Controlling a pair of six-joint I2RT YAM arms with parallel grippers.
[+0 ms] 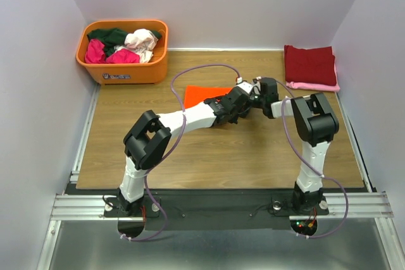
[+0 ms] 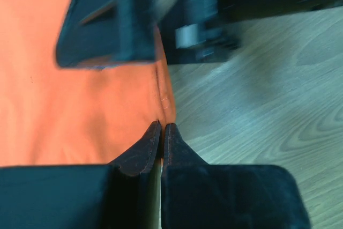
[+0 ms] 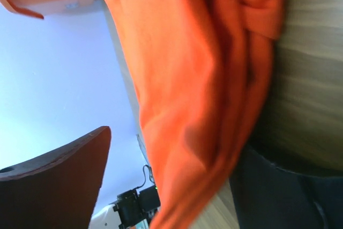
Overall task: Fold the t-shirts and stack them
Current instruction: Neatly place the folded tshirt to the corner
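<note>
A bright orange t-shirt (image 1: 201,95) lies on the wooden table, its right part hidden under both arms. My left gripper (image 2: 162,127) is shut, its tips pinching the shirt's right edge (image 2: 96,111). My right gripper (image 3: 177,186) stands open beside it (image 1: 258,90), with bunched orange cloth (image 3: 187,89) between its two fingers. In the left wrist view one right finger hangs over the cloth and the other over bare wood. A folded dark red t-shirt (image 1: 309,64) rests on a pink one (image 1: 316,86) at the back right.
An orange plastic tub (image 1: 126,71) at the back left holds loose dark green, magenta and whitish-pink shirts (image 1: 123,45). White walls close in the table on three sides. A metal rail (image 1: 221,205) runs along the near edge by the arm bases.
</note>
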